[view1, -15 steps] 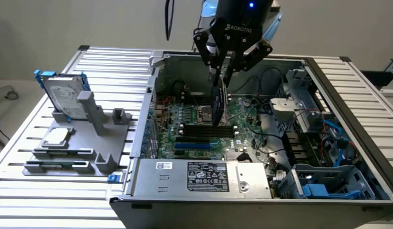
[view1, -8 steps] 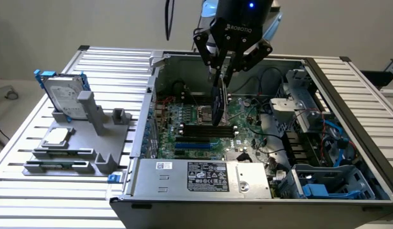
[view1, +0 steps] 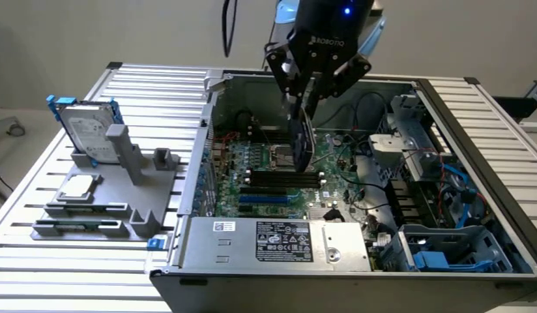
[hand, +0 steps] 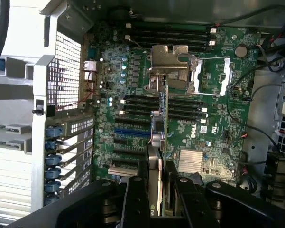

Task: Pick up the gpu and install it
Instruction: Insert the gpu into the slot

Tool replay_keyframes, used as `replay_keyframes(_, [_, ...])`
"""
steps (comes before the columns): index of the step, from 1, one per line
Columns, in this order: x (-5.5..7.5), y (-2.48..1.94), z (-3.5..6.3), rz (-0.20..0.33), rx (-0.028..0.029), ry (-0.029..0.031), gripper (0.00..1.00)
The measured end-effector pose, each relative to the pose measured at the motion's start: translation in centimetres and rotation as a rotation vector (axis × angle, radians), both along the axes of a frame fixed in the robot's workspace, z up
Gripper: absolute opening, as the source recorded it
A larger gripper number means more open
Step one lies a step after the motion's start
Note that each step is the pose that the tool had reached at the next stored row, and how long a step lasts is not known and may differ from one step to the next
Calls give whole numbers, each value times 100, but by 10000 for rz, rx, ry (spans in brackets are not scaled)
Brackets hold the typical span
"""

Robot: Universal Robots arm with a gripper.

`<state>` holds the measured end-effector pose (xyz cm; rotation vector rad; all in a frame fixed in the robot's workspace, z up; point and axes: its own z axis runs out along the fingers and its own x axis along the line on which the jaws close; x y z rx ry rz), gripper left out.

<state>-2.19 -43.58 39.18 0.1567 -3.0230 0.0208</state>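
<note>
gpu (hand: 157, 133) edge-on in end effector (hand: 160, 184), over motherboard (hand: 125, 64).

table (view1: 42, 261): ribbed bright metal | case (hand: 38, 118): dull grey sheet metal | gpu (view1: 302, 140): green board, black plastic shroud | tool (view1: 305, 98): matt black | stand (view1: 130, 163): matt grey plastic | hard drive (view1: 86, 134): shiny metal

A slatted aluminium table (view1: 42, 274) carried two things. An open tower computer case (view1: 338, 293) lay on its side across the middle and the exterior view's right, reaching the near edge. A grey parts fixture (view1: 86, 229) sat at the exterior view's left, just beside the case.
</note>
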Motion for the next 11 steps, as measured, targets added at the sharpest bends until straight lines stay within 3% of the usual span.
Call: replay_keyframes(11, [0,-1,-64,1990,133,-8,26])
